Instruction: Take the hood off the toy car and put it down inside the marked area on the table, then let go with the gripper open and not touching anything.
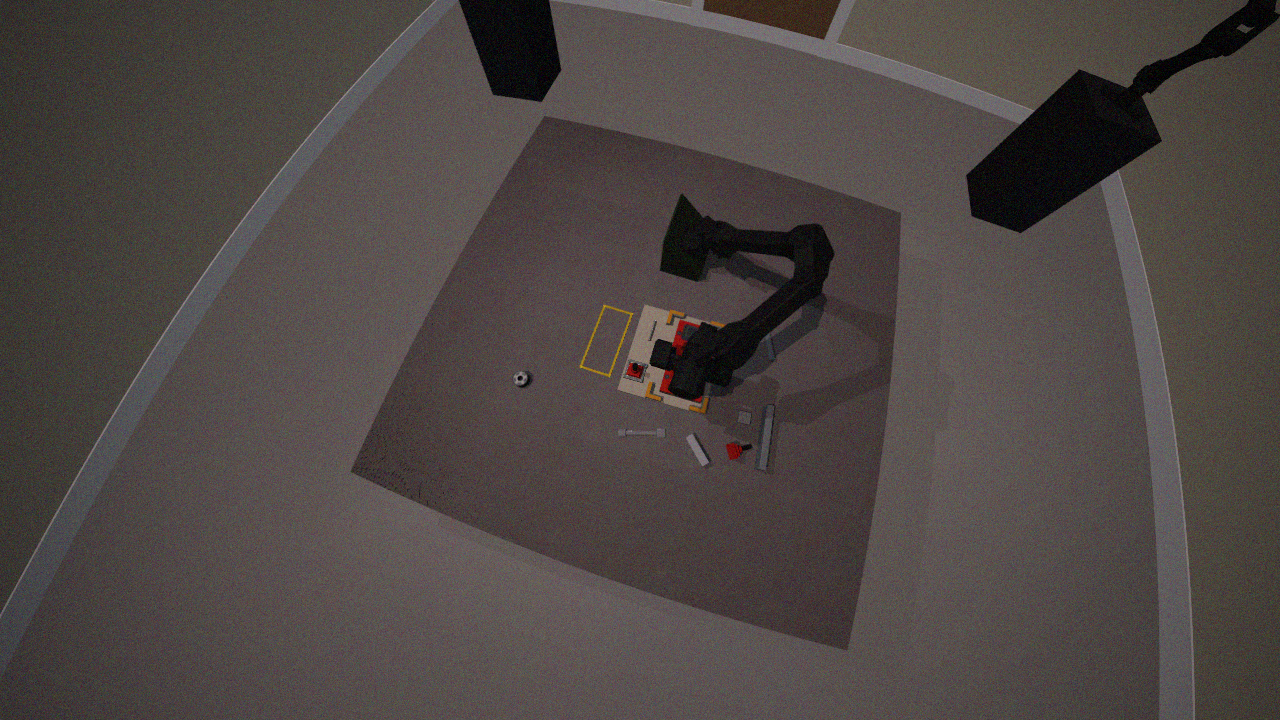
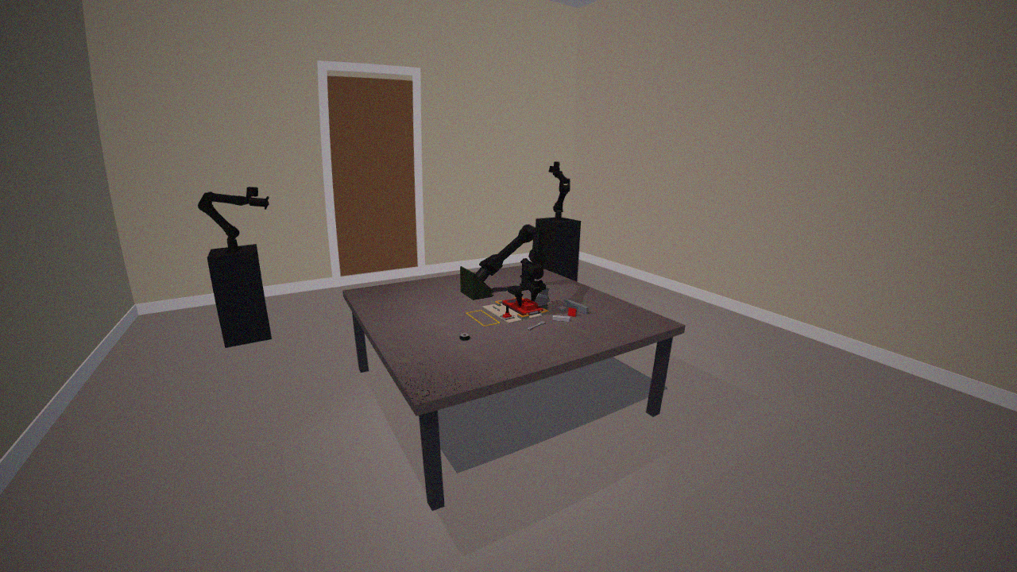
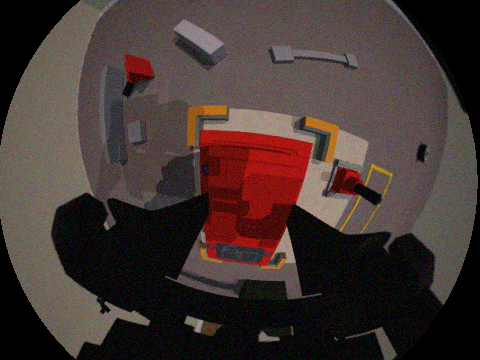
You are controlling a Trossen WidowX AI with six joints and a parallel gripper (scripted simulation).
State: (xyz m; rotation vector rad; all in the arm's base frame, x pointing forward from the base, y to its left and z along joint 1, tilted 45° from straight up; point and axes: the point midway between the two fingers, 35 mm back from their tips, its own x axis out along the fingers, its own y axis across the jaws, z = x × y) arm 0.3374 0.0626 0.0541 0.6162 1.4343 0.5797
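Pincer [image 1: 693,371] [image 2: 527,302] [image 3: 250,200] fairly wide, gripping hood [image 1: 679,351] [image 2: 524,306] [image 3: 250,217], apparently seated on car [image 1: 667,385] [image 3: 255,146]. Lift straight, level; confirm only hood rises, then carry over toy gearstick [image 1: 634,368] [image 2: 507,313] [image 3: 347,181] to yellow outline [image 1: 592,336] [image 2: 475,319] [image 3: 382,169].

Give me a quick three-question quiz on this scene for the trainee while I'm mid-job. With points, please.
1. What are the jaws closed on? A) the spotted ball B) the red hood [image 1: 668,385] [image 2: 528,307] [image 3: 265,175] C) the long grey bar
2. True or false: the spotted ball lies inside the yellow outline.
3. Fill in: the corner brackets [image 1: 673,315] [image 3: 192,125] around the red hood are coloured ____.

Key: 1 B; 2 false; 3 orange
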